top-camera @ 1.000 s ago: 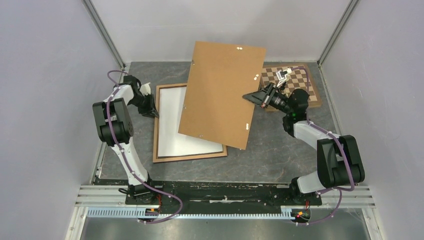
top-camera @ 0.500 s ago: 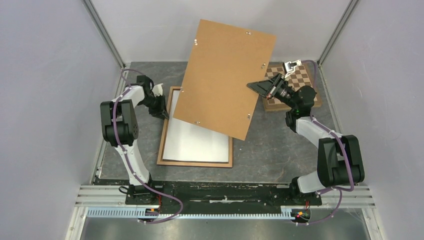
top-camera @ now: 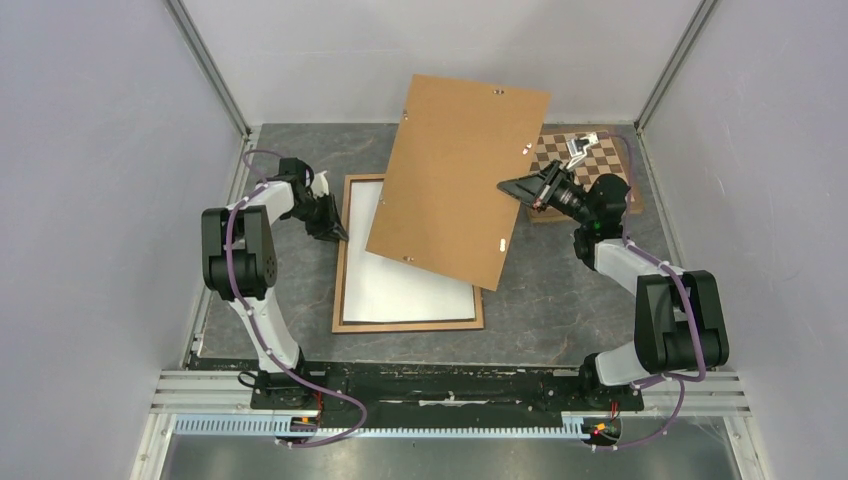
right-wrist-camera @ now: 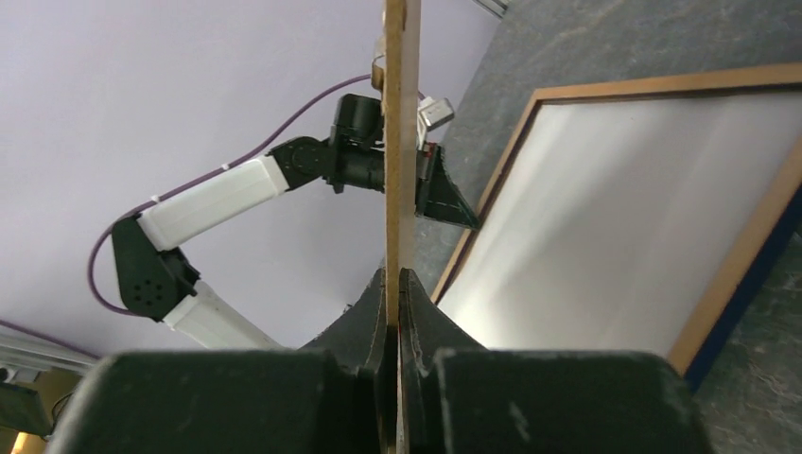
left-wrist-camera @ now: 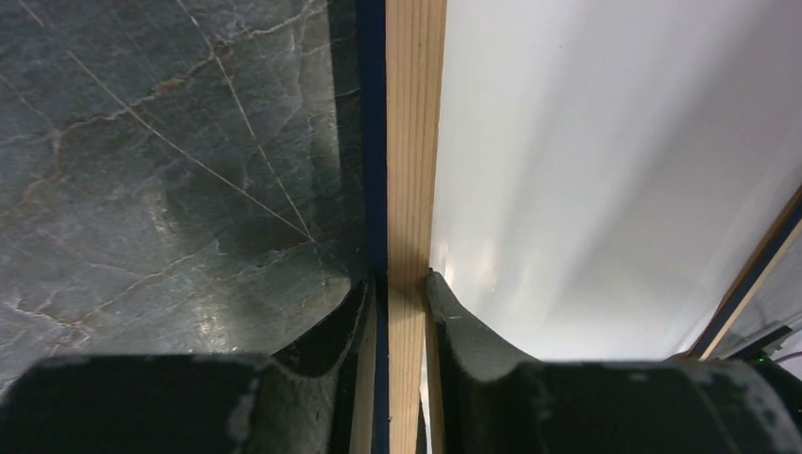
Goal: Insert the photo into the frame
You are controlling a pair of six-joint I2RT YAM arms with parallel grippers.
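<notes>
Item: frame [top-camera: 410, 326] lay centre-left on table [top-camera: 560, 300], photo [top-camera: 400, 285] white-side-up inside; left pincer [top-camera: 337, 232] gripped its upper-left rail; right pincer [top-camera: 510, 187] pinched fibreboard panel [top-camera: 455, 180] by one edge, tilted overhead. Risk: grip slipping, panel dropping askew, dislodging photo.

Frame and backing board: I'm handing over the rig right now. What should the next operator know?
Left claw: shut on the left rail of the frame, which lies flat on the table, wood face up.
Right claw: shut on the right edge of the brown backing board, held tilted above the frame's far right part.
Photo: inside the frame, white side up.
Done: the photo appears seated.
Left: probably lower the board onto it and fasten its clips.
</notes>
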